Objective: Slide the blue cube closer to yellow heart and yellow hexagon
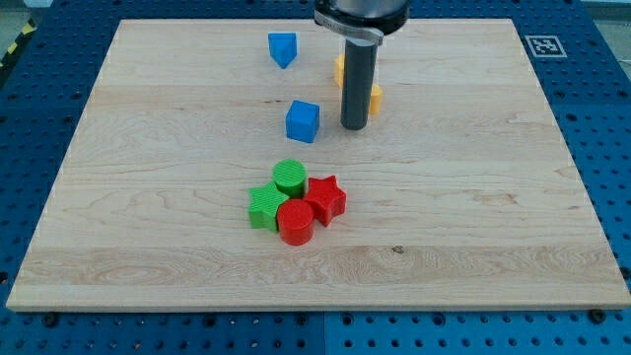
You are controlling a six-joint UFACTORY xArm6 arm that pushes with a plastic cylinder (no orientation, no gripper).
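The blue cube (303,121) sits on the wooden board (148,197) above the view's middle. My tip (354,126) stands just right of the cube, a short gap apart. The rod hides most of two yellow blocks behind it: one (338,70) shows at the rod's left edge, the other (375,99) at its right edge. Their shapes cannot be made out.
A second blue block (282,48), wedge-like, lies near the view's top. Below the middle is a tight cluster: a green cylinder (289,177), a green star (265,206), a red star (325,198) and a red cylinder (295,223).
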